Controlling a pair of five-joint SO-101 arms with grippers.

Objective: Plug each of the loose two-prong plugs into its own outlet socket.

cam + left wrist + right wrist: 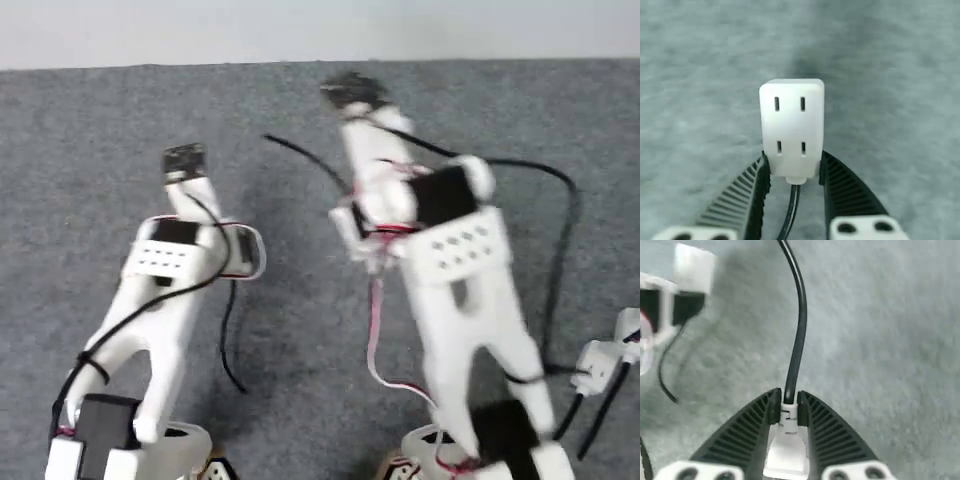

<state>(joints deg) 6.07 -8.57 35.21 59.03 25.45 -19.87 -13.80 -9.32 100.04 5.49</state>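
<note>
Two halves of one connection are held apart over the grey felt surface (pixel 90 110). Nearest its own camera, the left gripper (pixel 792 162) pinches the base of the white outlet block (pixel 791 120). Both slot pairs are left exposed, evidently to present a free socket. The right gripper (pixel 787 401) clamps the white two-prong plug (pixel 786 452) at its cord end, so the black cord (pixel 799 325) trails away ahead. The prongs are hidden. Farther off, the outlet block sits well apart from the plug.
</note>
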